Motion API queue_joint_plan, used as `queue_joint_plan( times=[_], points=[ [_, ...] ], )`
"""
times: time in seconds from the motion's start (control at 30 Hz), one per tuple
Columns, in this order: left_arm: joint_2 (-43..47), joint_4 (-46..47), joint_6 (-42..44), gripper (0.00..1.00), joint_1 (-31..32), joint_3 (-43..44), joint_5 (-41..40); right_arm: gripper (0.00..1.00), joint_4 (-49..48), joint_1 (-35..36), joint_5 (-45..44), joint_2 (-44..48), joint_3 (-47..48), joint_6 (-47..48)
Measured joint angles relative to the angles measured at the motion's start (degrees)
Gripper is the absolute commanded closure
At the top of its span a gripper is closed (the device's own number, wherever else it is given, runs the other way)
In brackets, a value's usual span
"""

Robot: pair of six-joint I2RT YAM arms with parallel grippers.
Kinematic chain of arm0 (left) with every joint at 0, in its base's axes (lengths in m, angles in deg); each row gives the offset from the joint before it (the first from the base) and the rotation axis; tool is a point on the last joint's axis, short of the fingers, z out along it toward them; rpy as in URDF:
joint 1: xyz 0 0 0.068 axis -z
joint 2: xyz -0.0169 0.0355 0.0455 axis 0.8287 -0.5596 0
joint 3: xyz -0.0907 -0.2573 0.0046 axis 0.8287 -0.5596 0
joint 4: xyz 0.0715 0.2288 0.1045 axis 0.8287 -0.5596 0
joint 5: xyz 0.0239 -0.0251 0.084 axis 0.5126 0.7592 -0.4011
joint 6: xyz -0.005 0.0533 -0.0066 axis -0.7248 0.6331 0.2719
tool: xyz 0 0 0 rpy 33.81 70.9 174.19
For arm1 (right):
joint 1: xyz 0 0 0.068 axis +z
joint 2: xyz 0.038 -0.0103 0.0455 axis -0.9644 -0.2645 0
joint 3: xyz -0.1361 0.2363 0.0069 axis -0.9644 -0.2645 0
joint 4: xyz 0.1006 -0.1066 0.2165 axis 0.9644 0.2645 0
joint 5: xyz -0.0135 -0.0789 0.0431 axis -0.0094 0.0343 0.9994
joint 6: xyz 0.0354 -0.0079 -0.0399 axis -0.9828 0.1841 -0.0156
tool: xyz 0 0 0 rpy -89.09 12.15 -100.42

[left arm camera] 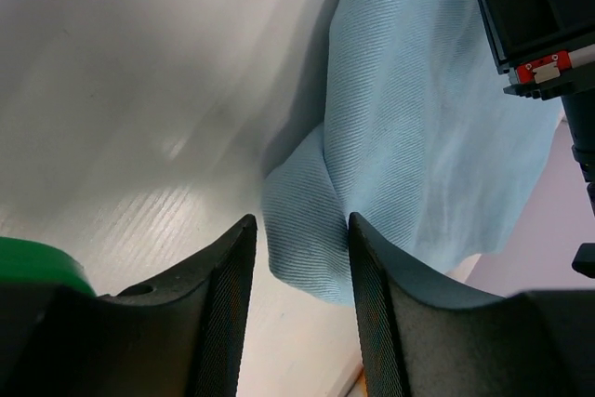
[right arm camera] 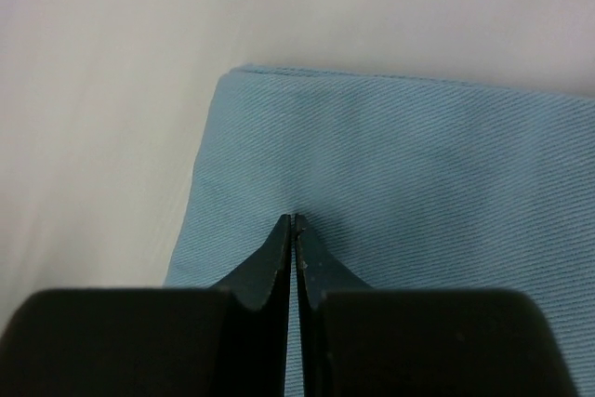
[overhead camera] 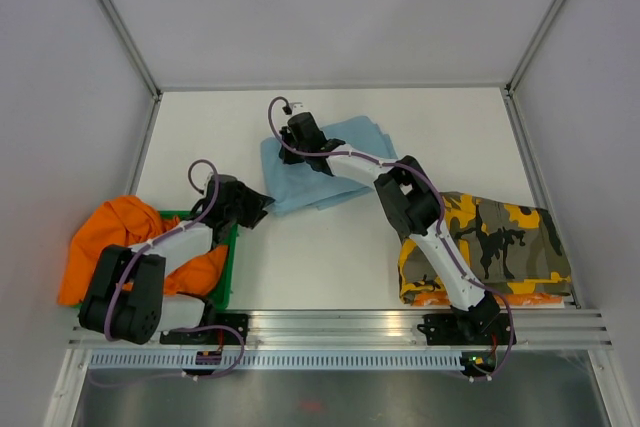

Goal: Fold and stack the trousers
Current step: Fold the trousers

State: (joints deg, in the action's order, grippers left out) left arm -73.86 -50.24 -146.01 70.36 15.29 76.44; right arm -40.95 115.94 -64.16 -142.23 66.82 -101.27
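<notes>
Two robot arms tend a light-blue pair of trousers at mid-table, with other pairs on either side.

At far left, the orange trousers (overhead camera: pixel 110 237) spill over a green basket (overhead camera: pixel 232 247). The left gripper (left arm camera: pixel 297 230) is spread, with the near-left corner of the light-blue trousers (overhead camera: pixel 300 187) loose in its gap; unclamped, that corner may slump and spoil the fold. The right gripper (right arm camera: pixel 294 220), fingers pressed together, sits tip-down on the cloth near its far-left edge; dragging from here could bunch the layers. The camouflage trousers (overhead camera: pixel 490 242) lie folded, well apart at right.
</notes>
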Motion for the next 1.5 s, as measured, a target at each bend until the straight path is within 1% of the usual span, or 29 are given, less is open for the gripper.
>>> queue_joint_plan(
  times=[0.03, 0.13, 0.17, 0.23, 0.27, 0.37, 0.4, 0.5, 0.63, 0.9, 0.97, 1.03, 1.07, 1.1, 1.13, 1.17, 1.2, 1.23, 1.27, 1.3, 1.33, 1.37, 1.43, 1.5],
  points=[
    [0.0, 0.42, -0.2, 0.52, -0.02, -0.2, 0.35, 0.92, 0.0, 0.04, -0.09, 0.0, 0.02, 0.0],
    [-0.52, 0.72, -1.18, 0.67, -0.02, -0.26, 1.01, 0.92, 0.04, 0.15, -0.31, 0.0, 0.09, -0.02],
    [-0.76, 0.72, -1.64, 0.8, 0.0, -0.28, 1.14, 0.92, 0.13, 0.2, -0.37, 0.0, 0.11, -0.04],
    [-0.92, 0.63, -2.69, 0.96, 0.2, -0.28, 1.2, 0.92, 0.17, 0.26, -0.37, 0.0, 0.13, -0.15],
    [-0.9, 0.39, -3.02, 0.98, 0.26, -0.31, 1.14, 0.92, 0.2, 0.31, -0.46, 0.0, 0.13, -0.26],
    [-0.09, -0.61, -3.56, 0.98, 0.37, -0.31, 0.76, 0.96, 0.22, 0.46, -0.98, 0.0, 0.13, -0.5],
    [0.85, -1.27, -3.76, 0.98, 0.37, -0.39, 0.52, 1.0, 0.2, 0.52, -1.03, 0.0, 0.13, -0.63],
    [4.83, -4.37, -4.04, 0.98, 0.5, -0.42, -0.57, 1.0, 0.72, 0.92, -1.46, -0.15, 0.57, -1.4],
    [9.55, -8.46, -4.35, 0.98, 1.14, -0.39, -0.92, 1.0, 2.19, 1.62, -3.63, -1.73, 3.72, -2.51],
    [15.91, -15.91, -6.25, 0.98, 6.14, -1.2, -4.24, 1.0, 2.8, 2.64, -8.94, -2.67, 5.79, -4.35],
    [17.38, -18.03, -6.64, 0.88, 8.13, -1.88, -4.81, 1.0, 2.84, 2.51, -9.27, -2.75, 5.9, -4.52],
    [18.25, -19.47, -6.73, 0.69, 9.46, -1.97, -5.68, 0.99, 2.8, 2.43, -8.46, -2.78, 5.86, -4.28],
    [18.43, -19.91, -6.47, 0.6, 9.6, -1.95, -5.79, 0.98, 2.73, 2.43, -8.09, -2.78, 5.86, -3.93],
    [18.62, -20.81, -5.86, 0.38, 9.73, -1.86, -6.14, 0.96, 2.67, 2.36, -7.28, -2.78, 5.86, -3.26],
    [18.71, -22.18, -4.68, 0.27, 9.84, -1.49, -6.27, 0.95, 2.67, 2.29, -6.6, -2.78, 5.86, -2.78],
    [18.71, -23.45, -3.8, 0.19, 9.86, -0.9, -6.36, 0.91, 2.89, 2.14, -5.51, -2.71, 5.97, -1.88],
    [18.69, -24.98, -2.62, 0.08, 9.84, 0.2, -6.58, 0.86, 3.3, 1.95, -4.52, -2.69, 6.19, -1.16],
    [18.56, -26.93, -1.2, 0.03, 9.7, 1.9, -6.67, 0.81, 3.96, 1.68, -3.3, -2.4, 6.32, -0.26],
    [18.36, -28.55, 0.07, 0.0, 9.42, 4.04, -6.67, 0.67, 4.96, 1.4, -1.97, -1.88, 6.34, 0.52],
    [18.18, -29.92, 1.6, 0.0, 9.11, 6.49, -6.8, 0.57, 6.1, 1.03, -0.68, -1.2, 6.34, 1.09],
    [17.97, -30.84, 3.1, 0.0, 8.68, 8.96, -7.04, 0.45, 6.93, 0.57, 0.68, -0.31, 6.34, 1.86],
    [17.81, -31.04, 4.68, 0.0, 8.07, 11.17, -7.08, 0.42, 7.87, -0.04, 2.01, 0.57, 6.34, 2.4],
    [17.42, -29.97, 7.61, 0.0, 6.36, 13.75, -6.73, 0.39, 10.23, -2.03, 5.27, 3.5, 6.32, 3.39],
    [15.74, -27.15, 10.67, 0.0, 3.56, 14.6, -5.01, 0.31, 10.99, -5.22, 9.46, 7.41, 5.4, 3.91]
  ],
)
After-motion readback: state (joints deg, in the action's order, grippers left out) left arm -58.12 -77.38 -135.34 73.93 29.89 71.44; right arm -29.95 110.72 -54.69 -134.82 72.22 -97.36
